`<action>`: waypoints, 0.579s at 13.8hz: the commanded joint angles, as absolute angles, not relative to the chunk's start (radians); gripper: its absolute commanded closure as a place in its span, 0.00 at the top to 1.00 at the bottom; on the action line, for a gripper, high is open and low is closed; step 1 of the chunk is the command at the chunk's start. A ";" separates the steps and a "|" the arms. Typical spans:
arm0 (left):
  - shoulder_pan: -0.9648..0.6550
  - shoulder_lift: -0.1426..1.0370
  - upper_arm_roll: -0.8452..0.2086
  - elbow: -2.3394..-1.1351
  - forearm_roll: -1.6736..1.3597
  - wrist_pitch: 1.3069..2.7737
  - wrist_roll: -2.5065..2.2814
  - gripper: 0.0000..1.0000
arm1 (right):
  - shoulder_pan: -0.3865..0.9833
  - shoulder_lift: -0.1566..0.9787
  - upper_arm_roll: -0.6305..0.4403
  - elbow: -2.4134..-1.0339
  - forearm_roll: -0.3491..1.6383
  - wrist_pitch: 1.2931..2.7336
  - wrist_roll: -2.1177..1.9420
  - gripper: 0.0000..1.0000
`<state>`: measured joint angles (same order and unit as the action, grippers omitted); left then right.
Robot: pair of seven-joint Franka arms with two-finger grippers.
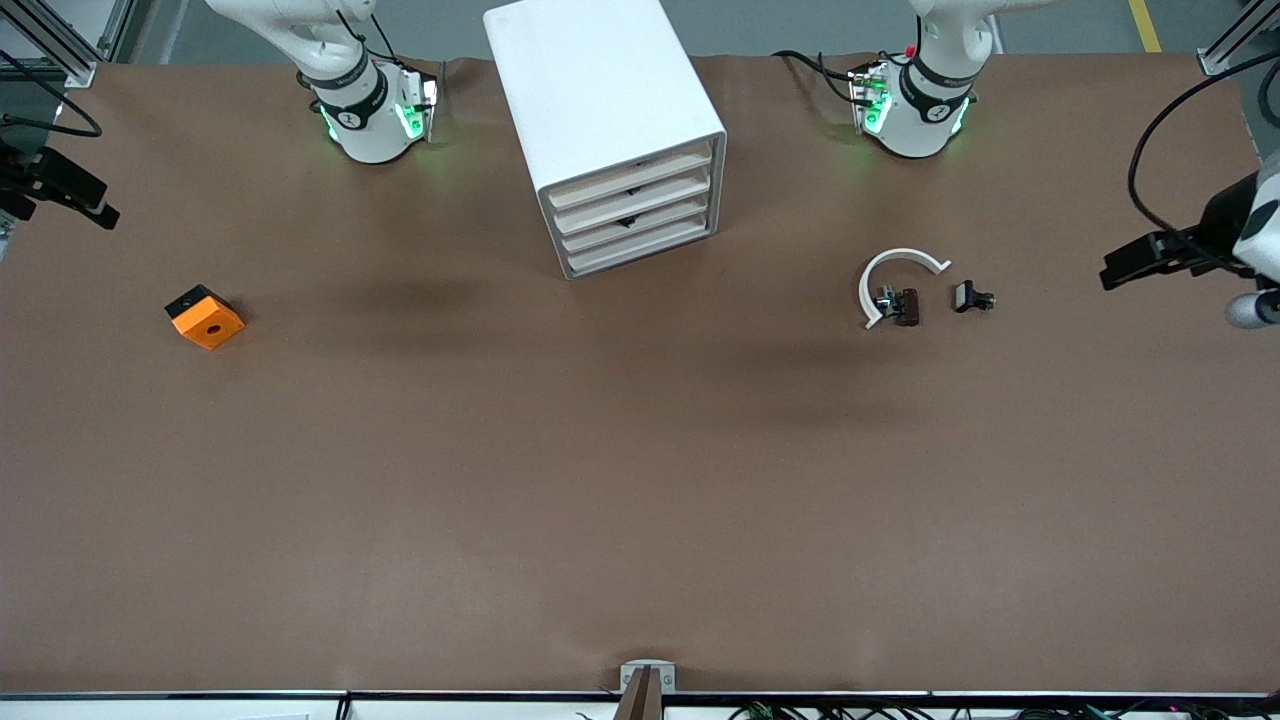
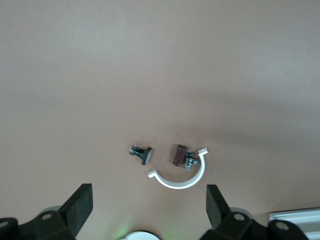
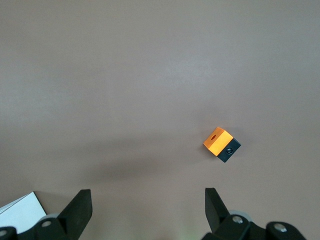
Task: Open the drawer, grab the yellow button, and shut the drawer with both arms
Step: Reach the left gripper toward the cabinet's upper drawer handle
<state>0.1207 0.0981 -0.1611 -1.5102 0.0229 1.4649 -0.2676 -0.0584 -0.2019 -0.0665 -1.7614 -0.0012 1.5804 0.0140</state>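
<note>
The white drawer cabinet (image 1: 600, 90) stands between the two arm bases, and its several drawers (image 1: 636, 215) are all shut. The button is hidden. My left gripper (image 2: 147, 192) is open and empty, high over the table at the left arm's end (image 1: 1115, 272). It looks down on a white curved strip (image 2: 182, 181) with small black parts. My right gripper (image 3: 147, 192) is open and empty, high over the right arm's end (image 1: 100, 210). It looks down on the orange block (image 3: 218, 141).
The orange square block with a black hole (image 1: 205, 318) lies toward the right arm's end. The white curved strip (image 1: 893, 265) and two small black parts (image 1: 905, 306) (image 1: 970, 297) lie toward the left arm's end. A corner of the cabinet shows in both wrist views (image 2: 295, 216) (image 3: 17, 210).
</note>
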 commanded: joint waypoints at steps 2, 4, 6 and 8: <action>0.091 0.150 -0.228 -1.499 -0.020 1.436 -0.558 1.00 | -0.061 -0.173 -0.061 -1.720 0.002 1.574 0.032 1.00; 0.075 0.182 -0.261 -1.499 -0.072 1.405 -0.761 1.00 | -0.060 -0.152 -0.063 -1.712 0.000 1.569 0.029 1.00; 0.028 0.215 -0.273 -1.497 -0.130 1.384 -0.990 1.00 | -0.066 -0.144 -0.063 -1.709 0.002 1.568 0.032 1.00; -0.029 0.248 -0.272 -1.494 -0.176 1.371 -1.194 1.00 | -0.057 -0.074 -0.061 -1.709 0.000 1.568 0.028 1.00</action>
<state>0.0068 0.2199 -0.2704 -1.5134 -0.1377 1.4003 -1.0341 -0.0580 -0.1461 -0.0654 -1.7394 -0.0012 1.5784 0.0157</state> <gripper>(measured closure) 0.000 0.000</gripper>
